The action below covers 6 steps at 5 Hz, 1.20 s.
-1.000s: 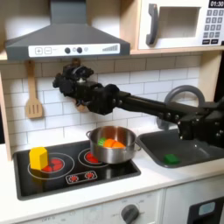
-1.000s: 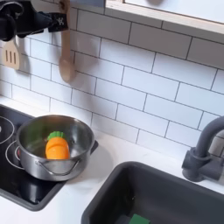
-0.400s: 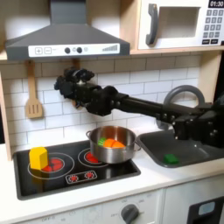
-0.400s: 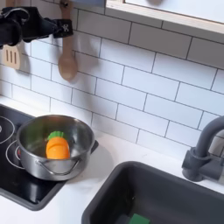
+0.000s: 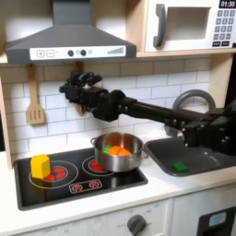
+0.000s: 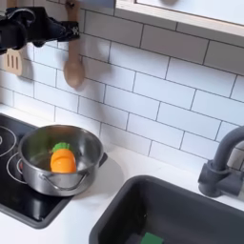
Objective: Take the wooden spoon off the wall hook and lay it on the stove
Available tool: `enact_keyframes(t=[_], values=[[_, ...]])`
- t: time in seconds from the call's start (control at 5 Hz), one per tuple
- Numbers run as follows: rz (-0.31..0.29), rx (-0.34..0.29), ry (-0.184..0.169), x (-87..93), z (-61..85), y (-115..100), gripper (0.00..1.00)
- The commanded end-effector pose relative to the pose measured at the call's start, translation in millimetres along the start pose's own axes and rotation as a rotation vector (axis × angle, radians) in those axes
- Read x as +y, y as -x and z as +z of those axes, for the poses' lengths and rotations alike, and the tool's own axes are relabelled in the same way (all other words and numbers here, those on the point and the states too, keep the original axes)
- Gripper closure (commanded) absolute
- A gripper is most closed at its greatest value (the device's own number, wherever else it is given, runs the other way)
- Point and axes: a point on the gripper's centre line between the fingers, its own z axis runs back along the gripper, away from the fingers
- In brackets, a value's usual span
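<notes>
Task status: not yet begun in effect. Reading the second exterior view from its left, the slotted spatula [image 6: 12, 61] hangs at the edge, then the gripper [image 6: 59, 26] sits high against the tiled wall, level with the handle of the wooden spoon [image 6: 73, 63]. The spoon hangs upright, bowl down, apparently on its hook. Whether the fingers are spread or pinching the handle cannot be told. Lift-off, transfer and laying down all remain. Below, the stove [image 5: 64, 189] carries a yellow block [image 5: 41, 167] and a pot [image 5: 120, 151]. The arm [image 5: 138, 109] extends from the first exterior view's right, raised, across the pot.
</notes>
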Motion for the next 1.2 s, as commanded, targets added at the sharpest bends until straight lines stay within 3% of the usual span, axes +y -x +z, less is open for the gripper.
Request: enact_keyframes(t=[0.0,0.4,0.6,1.0], values=[[-0.004,-0.003,0.012,-1.3,1.6,-2.2,1.0],[-0.003,0.002,0.015,0.8,2.6,-1.4,1.0],[-0.01,0.031,0.041,-5.0,4.4,3.0,1.0],[0.01,0.06,0.046,1.1,9.8,5.4,1.0]])
